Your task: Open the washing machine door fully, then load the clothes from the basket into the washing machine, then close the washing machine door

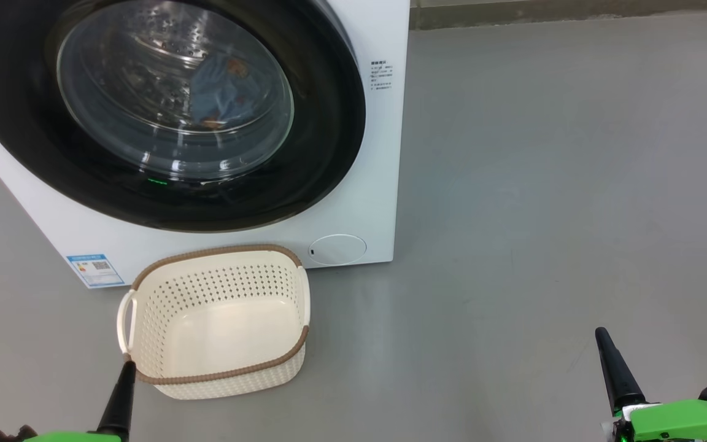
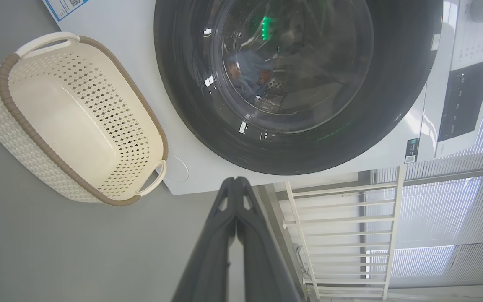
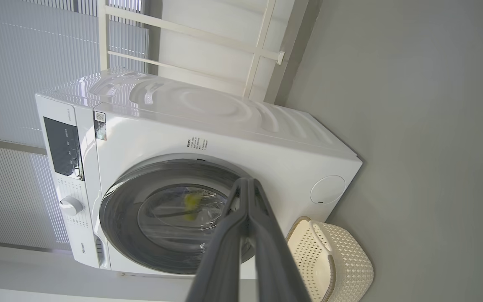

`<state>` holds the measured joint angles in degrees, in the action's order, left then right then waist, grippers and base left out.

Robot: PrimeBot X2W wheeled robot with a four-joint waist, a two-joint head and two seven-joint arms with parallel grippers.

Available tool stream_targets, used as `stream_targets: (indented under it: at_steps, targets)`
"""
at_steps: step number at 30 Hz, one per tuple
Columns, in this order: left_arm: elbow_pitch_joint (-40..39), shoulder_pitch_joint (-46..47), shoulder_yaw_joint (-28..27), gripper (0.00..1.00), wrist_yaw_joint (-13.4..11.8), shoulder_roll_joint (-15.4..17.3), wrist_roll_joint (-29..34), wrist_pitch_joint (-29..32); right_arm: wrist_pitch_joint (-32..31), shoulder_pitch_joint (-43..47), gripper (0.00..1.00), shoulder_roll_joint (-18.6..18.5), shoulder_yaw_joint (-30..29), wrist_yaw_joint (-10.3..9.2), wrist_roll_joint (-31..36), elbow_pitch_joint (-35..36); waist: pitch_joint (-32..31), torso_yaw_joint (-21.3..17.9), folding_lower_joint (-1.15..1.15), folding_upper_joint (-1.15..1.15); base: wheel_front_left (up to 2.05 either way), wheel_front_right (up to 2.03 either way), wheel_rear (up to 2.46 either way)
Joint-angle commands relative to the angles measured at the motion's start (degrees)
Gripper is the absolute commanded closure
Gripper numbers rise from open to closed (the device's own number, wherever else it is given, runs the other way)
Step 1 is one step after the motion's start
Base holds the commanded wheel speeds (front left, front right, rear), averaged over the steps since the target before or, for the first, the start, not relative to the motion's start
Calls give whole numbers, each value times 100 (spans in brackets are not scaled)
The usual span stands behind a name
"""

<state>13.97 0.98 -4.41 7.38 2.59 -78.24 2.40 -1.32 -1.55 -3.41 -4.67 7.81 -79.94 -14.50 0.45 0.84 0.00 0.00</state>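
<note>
All steps looked done: the big white boxy washing machine [image 1: 378, 184] had its glossy black-ringed round glass door [image 1: 329, 123] closed on the blue bear-print clothes [image 1: 221, 92], the cream perforated plastic basket [image 1: 218, 252] sat empty at the door's six o'clock, and the left gripper [image 1: 126, 368] and right gripper [image 1: 605, 344] were clenched on nothing.

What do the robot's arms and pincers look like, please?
The left pincer and right pincer are each two long, dark fingers tapering to narrow tips, with small cut-outs near the tips. Each rises from a bright green wrist housing; the right one has a small white part.

Glossy black door ring [image 1: 329, 153], perforated plastic basket [image 1: 163, 307]
</note>
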Motion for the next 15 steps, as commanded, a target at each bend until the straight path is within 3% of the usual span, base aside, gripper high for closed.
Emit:
stream_targets:
  at_steps: [1,15]
  targets:
    - [-107,290,-151,100,10,68,-179,48,-52,-305,100,-62,75,-26,-202,128,-2,-5,0,0,0,0,0]
    - [-27,453,-169,100,11,61,-1073,287,-296,-408,100,-60,0,-30,-1029,76,-20,-62,0,0,0,0,0]
